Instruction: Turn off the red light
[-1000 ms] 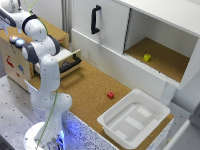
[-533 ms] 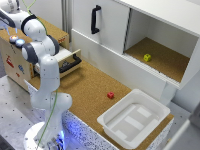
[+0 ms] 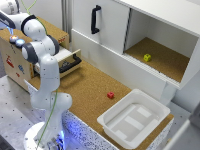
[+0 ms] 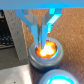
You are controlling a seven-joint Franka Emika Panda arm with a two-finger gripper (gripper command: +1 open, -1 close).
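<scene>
Where the wrist view looks down along the gripper (image 4: 41,39), its two pale fingers (image 4: 45,31) are pressed together with no gap showing, clenched on nothing, their tips right over the glowing red-orange centre of the red light (image 4: 46,50); whether they touch the lens I cannot tell. That lamp has a silvery rim and sits on a cork-coloured surface, with a second round button (image 4: 63,79) glowing blue-green just beside it at the frame edge. No writing can be read on either button. In the exterior view, the white Franka arm (image 3: 42,75) rises from its base near the front edge and bends toward the exterior view's left, its hand cut off by the frame edge over a wooden box (image 3: 12,62) whose side bears small red and blue marks too blurred to read. An open drawer (image 3: 67,59) with a black handle juts from that box. Farther along the cork table (image 3: 90,87) lie a small red block (image 3: 110,95) and a white plastic bin (image 3: 134,117). Beyond, a white cabinet (image 3: 107,30) has a black door handle (image 3: 94,19), and a yellow block (image 3: 147,57) sits in its open compartment.
</scene>
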